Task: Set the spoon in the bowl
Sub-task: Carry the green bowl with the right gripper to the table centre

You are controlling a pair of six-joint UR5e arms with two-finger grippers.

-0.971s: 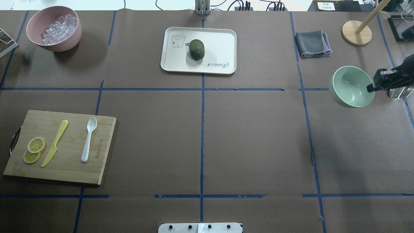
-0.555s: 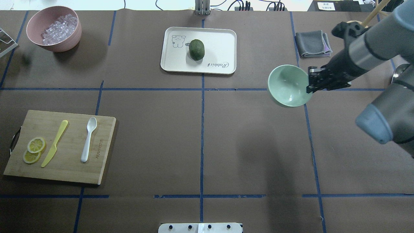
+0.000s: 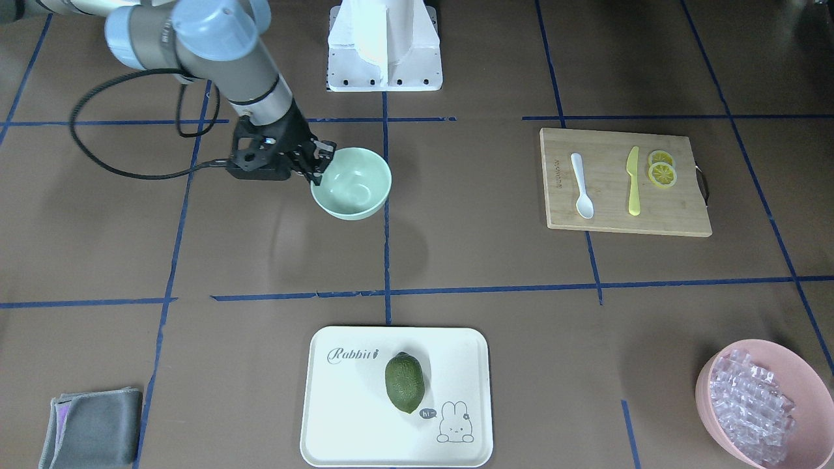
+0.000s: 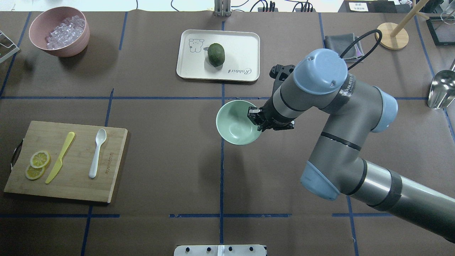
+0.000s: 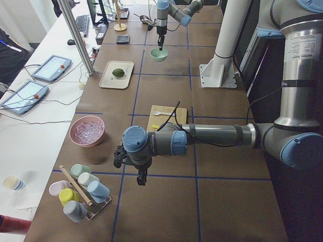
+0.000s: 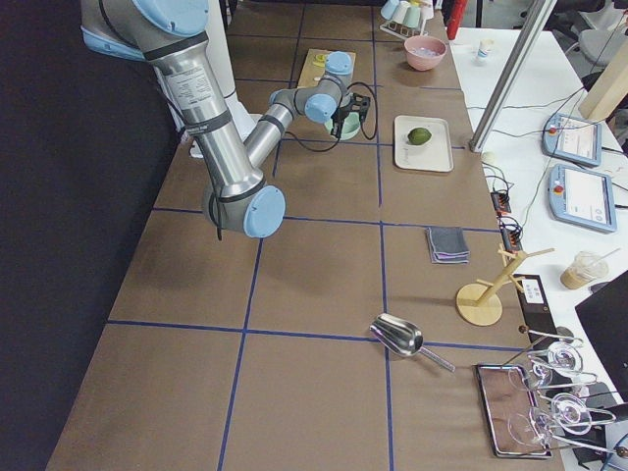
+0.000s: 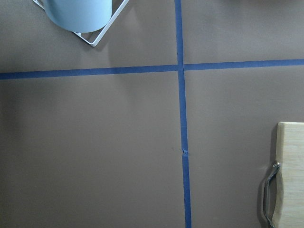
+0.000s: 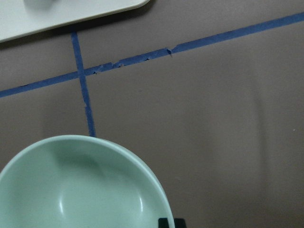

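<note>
This looks like a robot lab. A big table (image 4: 160, 149) is covered in brown paper and split into squares with blue tape (image 4: 221, 170). Grey robot arms (image 5: 212, 135) stand on a white base (image 3: 384, 45). A white desk (image 5: 35, 136) beside the table holds screens (image 5: 50, 68) with red buttons.
</note>
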